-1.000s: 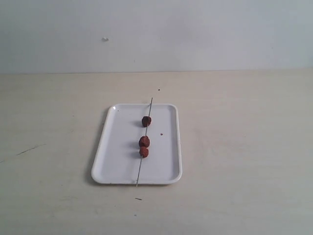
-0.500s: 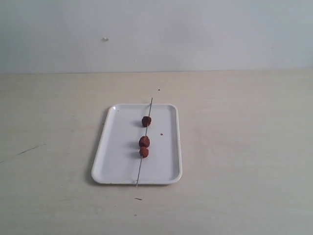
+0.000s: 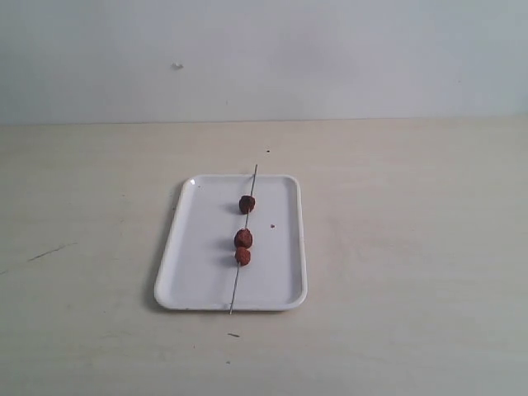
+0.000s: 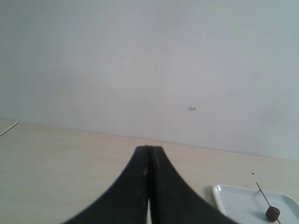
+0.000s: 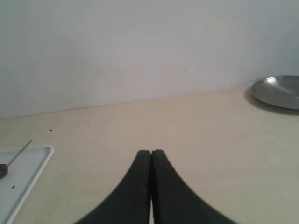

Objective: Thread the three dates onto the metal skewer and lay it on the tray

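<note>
- The white tray (image 3: 198,264) sits in the centre of the exterior view, slightly left of the middle, on the pale tabletop (image 3: 412,247).
- The metal skewer (image 3: 236,290) lies on the tray. Its long axis runs almost straight up the frame, with the far tip leaning a little to the right. Both tips reach just past the rims of the tray's short sides.
- All three dates (image 3: 243,238) are on the rod. One sits apart towards the far end, and two sit touching or nearly so around the middle. The near stretch of rod is bare.
- A tiny dark crumb (image 3: 272,226) lies on the tray just right of the skewer.
- Handling, as a judgement: the rod looks stiff, light and slick, and it could roll or pivot on the rims. The dates look soft and sticky and may slide along it if it is tipped. The bare near stretch is the best place to take hold, keeping the rod level.
- The left gripper (image 4: 149,154) has its jaws pressed together with nothing between them. It is well apart from the tray.
- The right gripper (image 5: 151,156) is also closed on nothing and is well away from the tray. A round metal dish (image 5: 279,91) lies beyond it on the tabletop.
- By the look of things, the task appears complete.
</note>
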You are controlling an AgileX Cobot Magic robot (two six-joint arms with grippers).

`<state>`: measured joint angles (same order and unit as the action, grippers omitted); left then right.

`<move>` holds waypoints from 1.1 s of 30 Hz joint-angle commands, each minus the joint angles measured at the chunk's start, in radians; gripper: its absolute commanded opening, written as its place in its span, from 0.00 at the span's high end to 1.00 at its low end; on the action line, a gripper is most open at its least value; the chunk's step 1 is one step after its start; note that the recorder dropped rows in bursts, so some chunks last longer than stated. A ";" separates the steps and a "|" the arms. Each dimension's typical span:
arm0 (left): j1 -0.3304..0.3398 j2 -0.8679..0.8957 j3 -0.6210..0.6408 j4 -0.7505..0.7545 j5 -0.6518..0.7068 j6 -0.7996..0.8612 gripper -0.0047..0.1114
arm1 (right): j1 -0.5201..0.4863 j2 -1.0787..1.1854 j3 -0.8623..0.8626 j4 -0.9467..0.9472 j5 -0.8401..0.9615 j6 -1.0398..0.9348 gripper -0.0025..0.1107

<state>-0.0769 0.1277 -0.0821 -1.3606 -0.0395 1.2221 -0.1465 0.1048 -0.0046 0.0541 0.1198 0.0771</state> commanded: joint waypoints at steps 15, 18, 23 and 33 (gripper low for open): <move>0.099 -0.014 0.001 1.056 0.102 -1.088 0.96 | -0.005 0.000 0.005 -0.008 0.005 0.004 0.98; 0.130 -0.014 0.001 1.327 0.225 -1.288 0.96 | -0.005 0.000 0.005 -0.004 0.004 0.004 0.98; 0.138 -0.014 0.003 1.450 0.366 -1.401 0.96 | -0.005 0.000 0.005 -0.004 0.004 0.004 0.98; 0.138 -0.016 0.062 1.537 0.377 -1.401 0.96 | -0.005 0.000 0.005 -0.004 0.004 0.004 0.98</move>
<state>0.0582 0.1171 -0.0461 0.1652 0.3647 -0.1689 -0.1465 0.1048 -0.0046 0.0541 0.1229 0.0788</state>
